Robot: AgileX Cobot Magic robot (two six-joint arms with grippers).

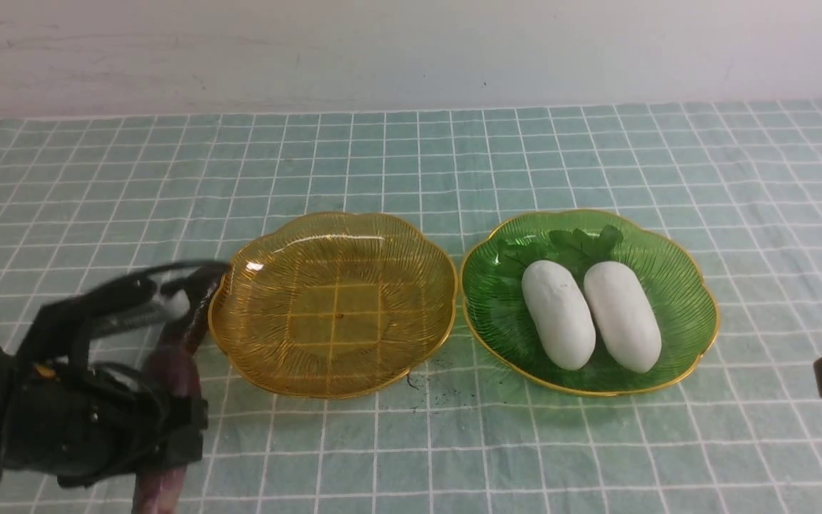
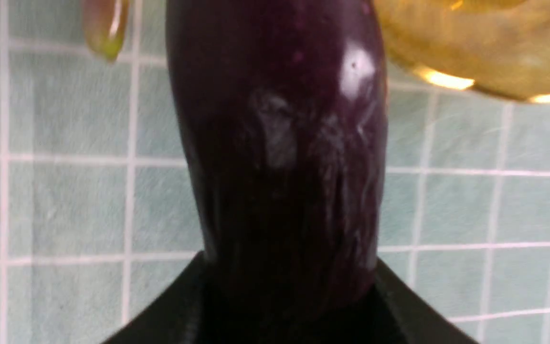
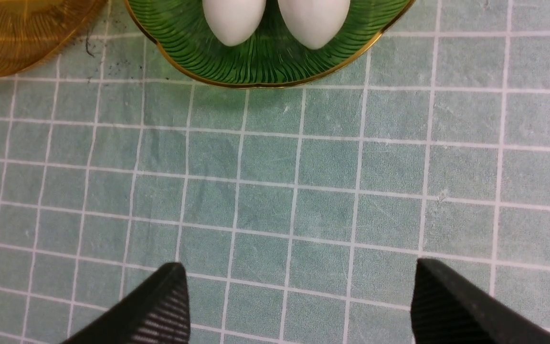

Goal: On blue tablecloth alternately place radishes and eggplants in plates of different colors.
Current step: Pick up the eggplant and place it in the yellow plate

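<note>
**Caught at lower left: one eggplant, in the left gripper**

Grasping the near eggplant (image 1: pixel 171 375) with the left gripper (image 2: pixel 291 282), fingers pressed against both sides. In the front view, pointing it from the lower left edge up toward the middle left, close to the tablecloth (image 1: pixel 539 450); cannot tell whether touching it. Just beyond, at middle left, partly hidden behind the gripper: the other eggplant (image 1: pixel 200 293), lying beside the yellow plate (image 1: pixel 340 314).

Left of centre, seeing nothing inside that yellow plate. Right of centre, just beside it, finding the green plate (image 1: pixel 682 314) with both white radishes in it: the left radish (image 1: pixel 559 314) and the right radish (image 1: pixel 623 316), side by side, slanting the same way, with green leaves (image 1: pixel 586 243) toward the top of the frame.

At the right edge, showing only a dark tip of the right gripper (image 3: pixel 299 306); in its wrist view, holding nothing, fingers spread wide above bare cloth.
</note>
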